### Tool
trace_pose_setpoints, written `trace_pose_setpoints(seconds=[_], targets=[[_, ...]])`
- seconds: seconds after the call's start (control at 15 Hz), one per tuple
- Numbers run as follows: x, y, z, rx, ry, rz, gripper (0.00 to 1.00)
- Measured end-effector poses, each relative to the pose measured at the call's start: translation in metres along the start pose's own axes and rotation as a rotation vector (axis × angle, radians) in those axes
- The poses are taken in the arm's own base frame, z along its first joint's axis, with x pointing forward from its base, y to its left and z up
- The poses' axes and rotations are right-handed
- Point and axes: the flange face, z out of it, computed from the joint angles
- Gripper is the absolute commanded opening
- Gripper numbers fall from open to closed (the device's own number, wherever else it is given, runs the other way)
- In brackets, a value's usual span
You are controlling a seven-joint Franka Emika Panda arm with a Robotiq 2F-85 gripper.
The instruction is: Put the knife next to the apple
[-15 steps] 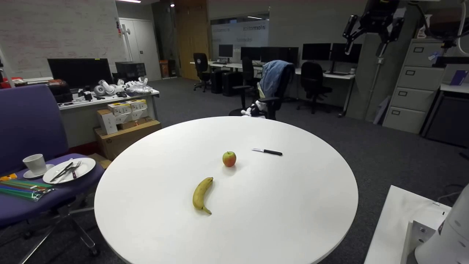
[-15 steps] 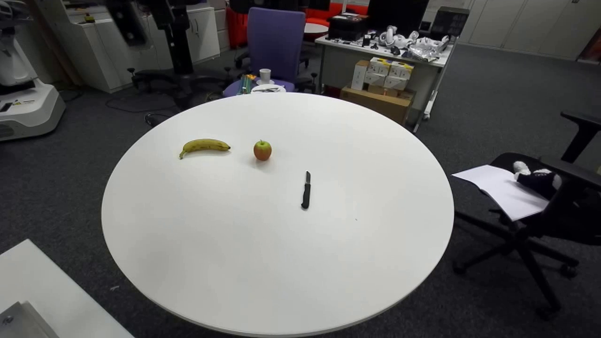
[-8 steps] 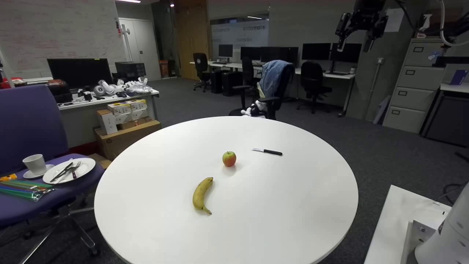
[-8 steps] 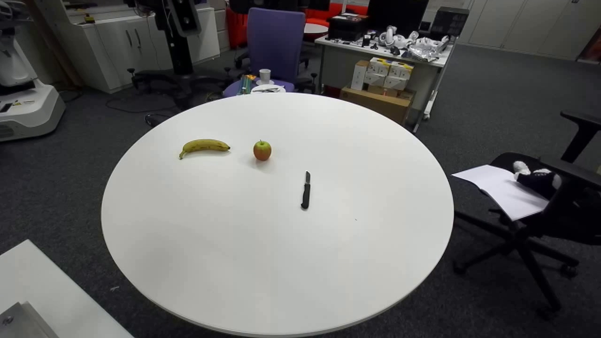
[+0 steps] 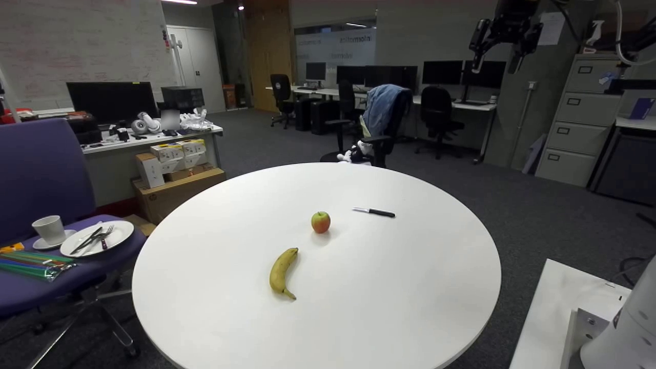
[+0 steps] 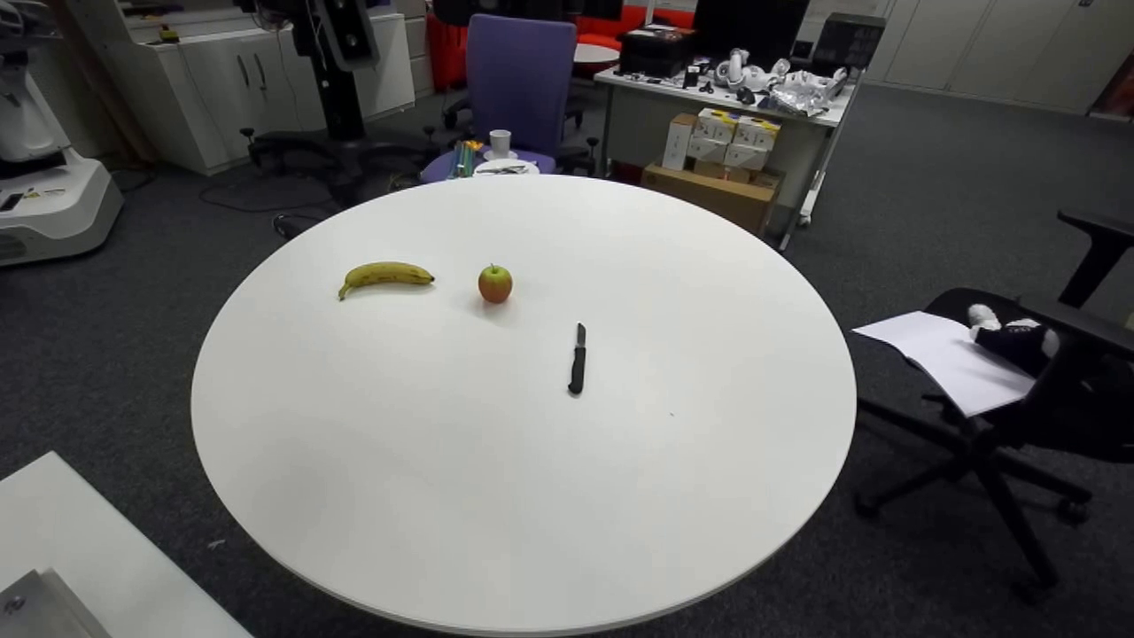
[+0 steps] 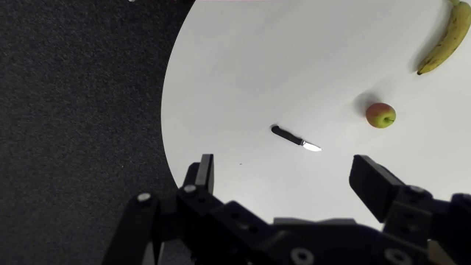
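jaws stand spread, grasping nothing, with the slim black-handled, metal-bladed knife [image 7: 294, 139] well below, its long axis slanting mainly along their opening line, probably requiring rotation.

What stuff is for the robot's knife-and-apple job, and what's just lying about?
For the job:
black-handled knife on the round table
apple
open tool

Just lying about:
banana
cup, and plate with cutlery, on the purple chair
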Motion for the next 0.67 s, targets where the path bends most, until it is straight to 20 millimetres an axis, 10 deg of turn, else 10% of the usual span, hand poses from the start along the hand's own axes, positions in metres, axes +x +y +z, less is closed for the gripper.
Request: trace_pose_setpoints(seconds=[0.67], targets=[[0.030, -0.022, 0.028, -0.036, -0.017, 0.037, 1.00]])
